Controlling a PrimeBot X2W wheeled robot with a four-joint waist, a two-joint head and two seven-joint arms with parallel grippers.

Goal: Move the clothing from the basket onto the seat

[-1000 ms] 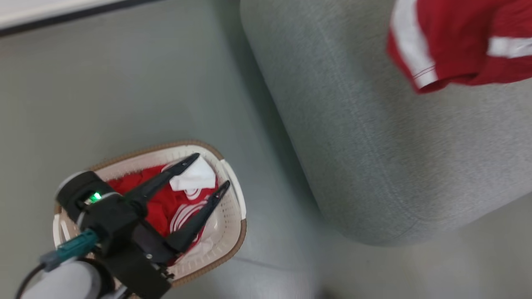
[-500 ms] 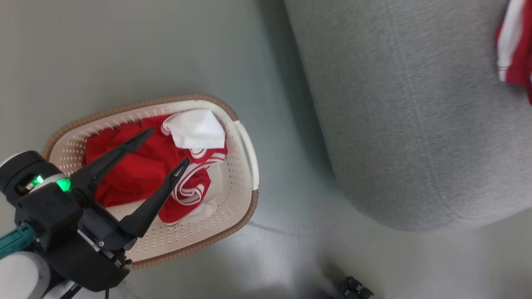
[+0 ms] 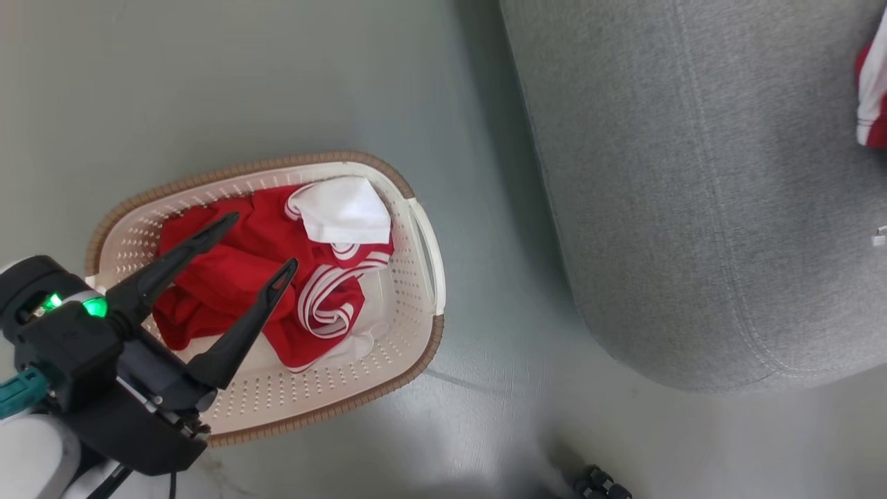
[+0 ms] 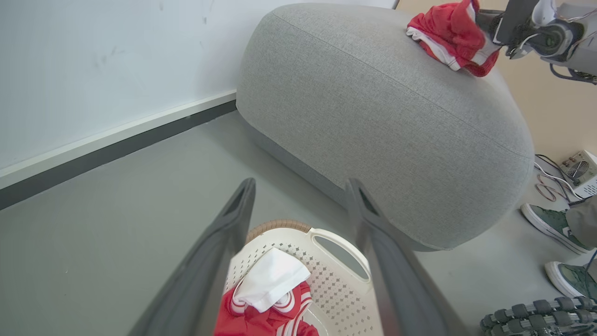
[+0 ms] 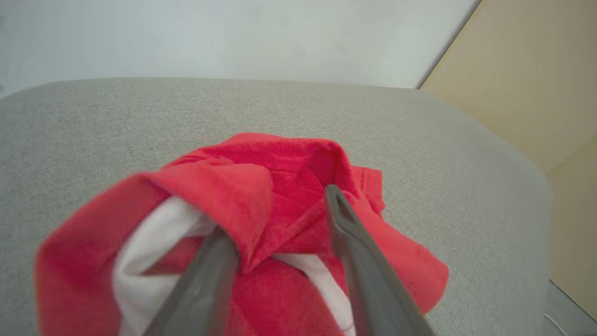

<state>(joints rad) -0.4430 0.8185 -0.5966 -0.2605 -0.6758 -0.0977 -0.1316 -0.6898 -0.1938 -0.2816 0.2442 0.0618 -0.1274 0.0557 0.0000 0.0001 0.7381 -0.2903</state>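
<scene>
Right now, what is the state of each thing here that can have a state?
Laundry basket: upright on the floor, not emptied.
Clothing in basket: crumpled, not gripped.
Left gripper: jaws open, empty, above that clothing.
Seat: mostly bare.
Red garment: bunched, lying on the seat.
Right gripper: jaws open, astride the red garment.

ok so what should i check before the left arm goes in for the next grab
1. left end effector open above basket: ok
2. clothing in basket to grab: ok
3. garment resting on seat: ok
4. right end effector free of that garment: cannot tell, fabric laps one finger
5. person's shoes clear of basket: ok
</scene>
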